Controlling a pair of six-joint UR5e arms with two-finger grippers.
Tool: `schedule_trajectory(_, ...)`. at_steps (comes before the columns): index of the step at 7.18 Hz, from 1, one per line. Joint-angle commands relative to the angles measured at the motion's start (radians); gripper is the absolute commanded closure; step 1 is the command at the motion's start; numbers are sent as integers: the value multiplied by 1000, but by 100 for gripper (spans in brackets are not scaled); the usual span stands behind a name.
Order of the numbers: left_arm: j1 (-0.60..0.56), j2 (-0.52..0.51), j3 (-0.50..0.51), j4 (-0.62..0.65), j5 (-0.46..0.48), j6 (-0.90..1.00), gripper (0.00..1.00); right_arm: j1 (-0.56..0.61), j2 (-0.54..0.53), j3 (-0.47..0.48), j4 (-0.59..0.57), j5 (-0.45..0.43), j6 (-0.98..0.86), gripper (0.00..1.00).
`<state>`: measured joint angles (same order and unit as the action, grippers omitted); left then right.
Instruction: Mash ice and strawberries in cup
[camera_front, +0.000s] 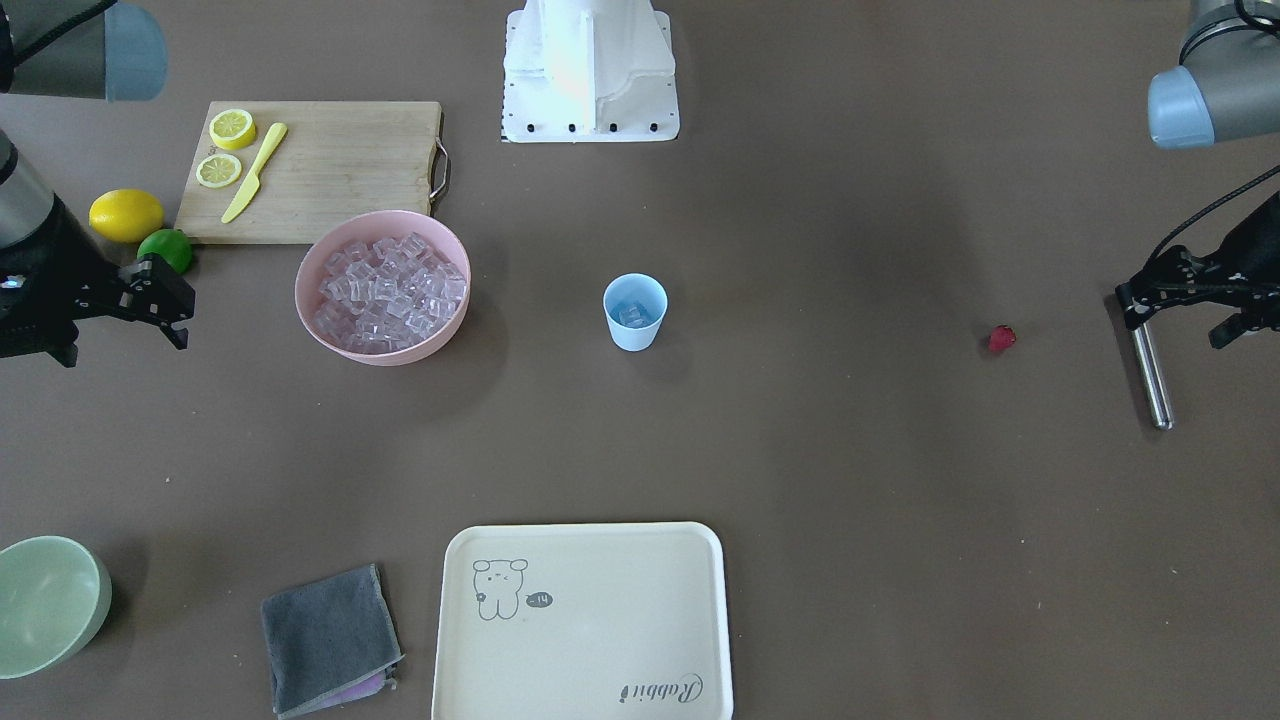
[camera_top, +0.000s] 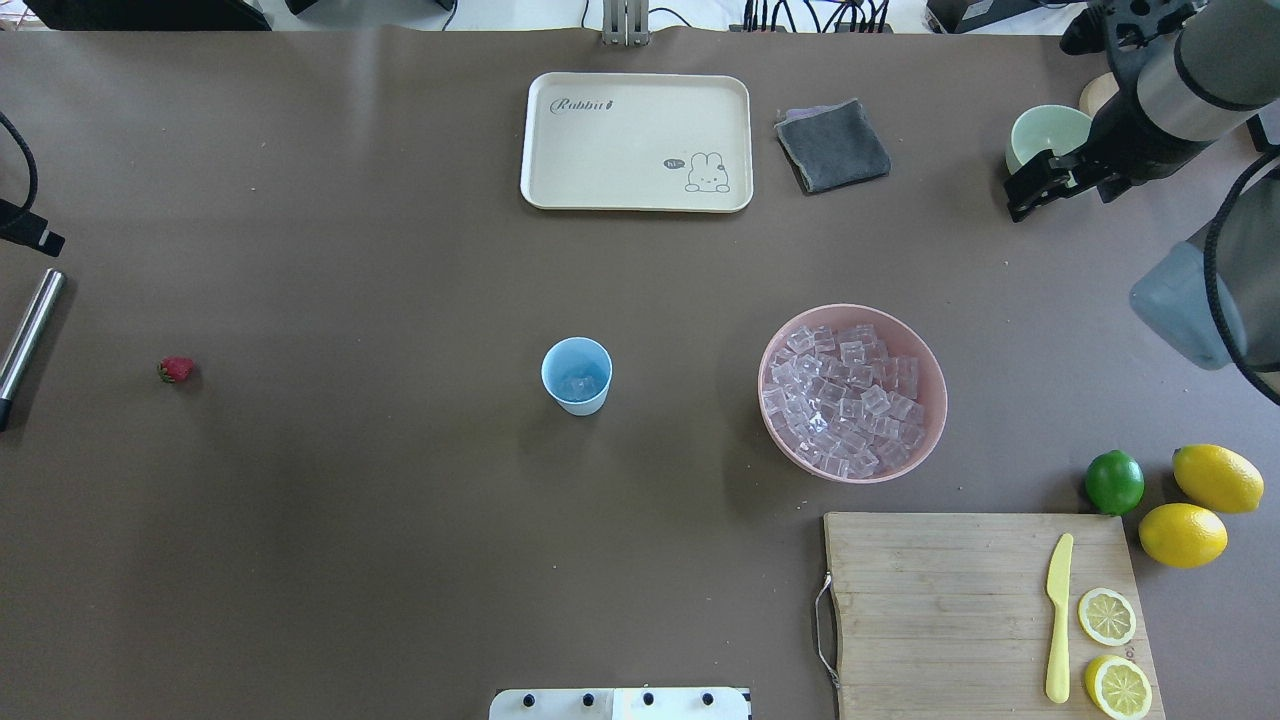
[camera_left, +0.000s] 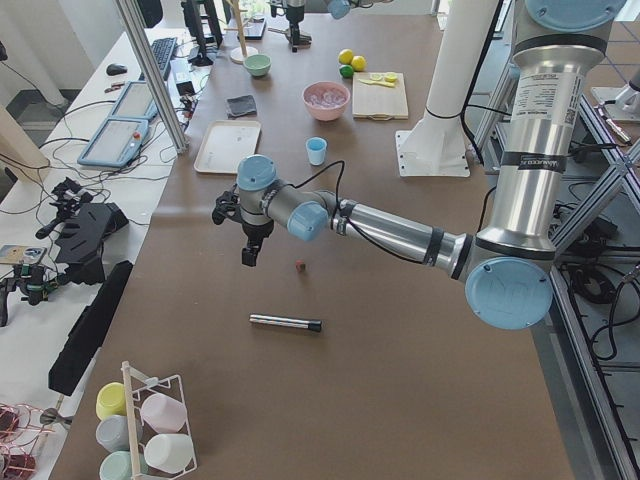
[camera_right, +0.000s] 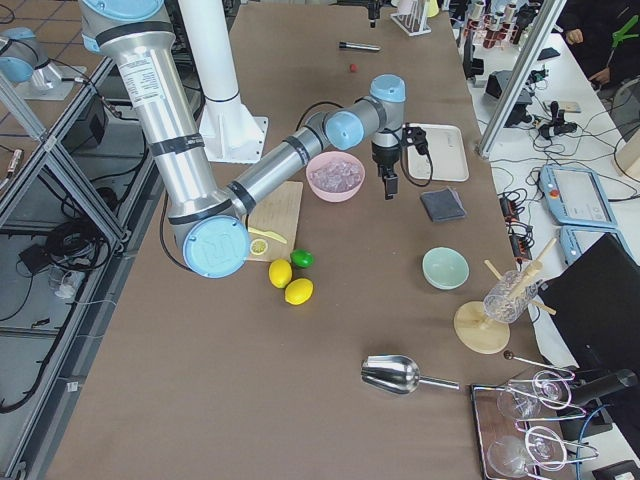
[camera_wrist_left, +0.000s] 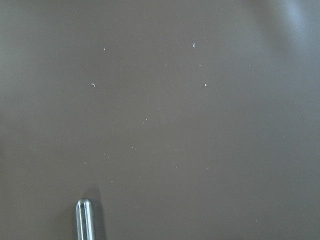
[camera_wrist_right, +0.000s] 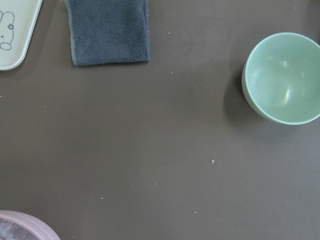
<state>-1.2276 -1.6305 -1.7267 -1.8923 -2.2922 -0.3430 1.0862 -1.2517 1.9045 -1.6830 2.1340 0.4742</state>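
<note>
First, locate the strawberry (camera_front: 1002, 338) on the bare tabletop (camera_front: 800, 450), well in from the edge on the robot's left and roughly halfway between the robot's edge and the operators' edge. Note the direction that governs the coming move: inward from the left gripper (camera_front: 1178, 322), on the side toward the cup (camera_front: 635, 312), near the gripper and well apart from the cup. Assign the pick to the left arm. Judge the right gripper (camera_front: 168, 305) far too distant, beside the pink bowl (camera_front: 385, 355) toward the opposite edge.

Read the left gripper as spread and empty, hanging above the tabletop with nothing between the fingers. Read the right gripper likewise as spread and empty.

Expect no usable long axis on the strawberry: small, lumpy, dark red, about as wide as long. Leaf end too small to tell. Treat as roundish and likely to roll under a one-sided push.

Confirm the cup upright at the tabletop's middle: pale blue, tapered, holding a few pieces of ice (camera_front: 632, 316) at the bottom and no fruit, with the rest of the ice heaped in the pink bowl.

Keep the metal rod (camera_front: 1152, 378) in mind: flat on the tabletop just outboard of the strawberry, long axis running from the robot's edge toward the operators' edge. Judge the fruit transfer as the step in hand, ahead of any mashing.
</note>
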Motion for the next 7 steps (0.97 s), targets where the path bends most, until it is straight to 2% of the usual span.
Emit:
schedule_trajectory(1, 20, 121, -5, -147, -7, -7, 1, 125, 9, -28, 11, 119, -218, 1)
schedule_trajectory(3, 69, 110, 13, -154, 3, -202, 1, 220, -49, -62, 11, 159, -404, 1)
schedule_trajectory(5, 103, 107, 38, -154, 72, -205, 1, 337, -106, -204, 13, 242, -677, 1)
schedule_trajectory(6, 124, 92, 39, -154, 109, -209, 1, 377, -135, -247, 13, 244, -731, 1)
schedule_trajectory(7, 150, 74, 44, -149, 128, -244, 1, 429, -225, -252, 66, 242, -843, 1)
